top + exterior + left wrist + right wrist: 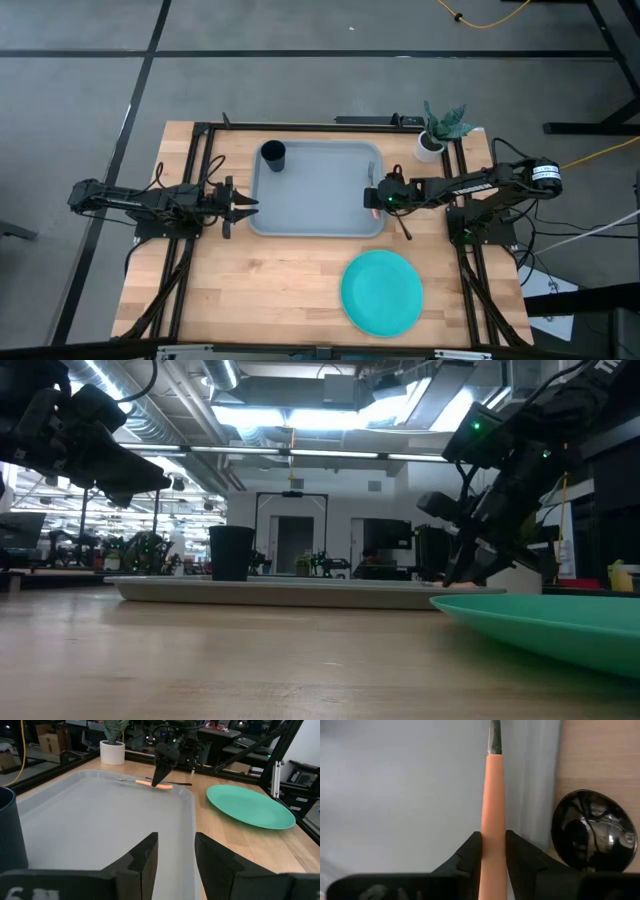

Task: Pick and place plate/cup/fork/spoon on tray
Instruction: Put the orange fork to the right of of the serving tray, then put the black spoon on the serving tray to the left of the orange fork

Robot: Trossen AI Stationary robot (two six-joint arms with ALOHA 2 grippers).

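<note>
The pale grey-blue tray (310, 200) lies mid-table with the dark cup (272, 155) standing upright in its far left corner. The teal plate (381, 292) lies flat on the table near the front right. My right gripper (372, 197) is at the tray's right rim, shut on the orange-handled fork (493, 780). The spoon lies on the table right of the tray, with its dark bowl (592, 830) beside the fork. My left gripper (175, 855) is open and empty at the tray's left edge. My right gripper pinches the fork's orange handle (493, 815) between its two fingers (470, 852). The fork runs along the fingers, its metal tip pointing out over the tray. In the left wrist view it lies about level at the tray's right rim (155, 784). Whether it touches the tray, I cannot tell.
A white pot with a green plant (432, 140) stands at the table's far right corner. Dark frame rails run along the table's left and right sides. Bare wood lies in front of the tray, left of the plate (250, 290).
</note>
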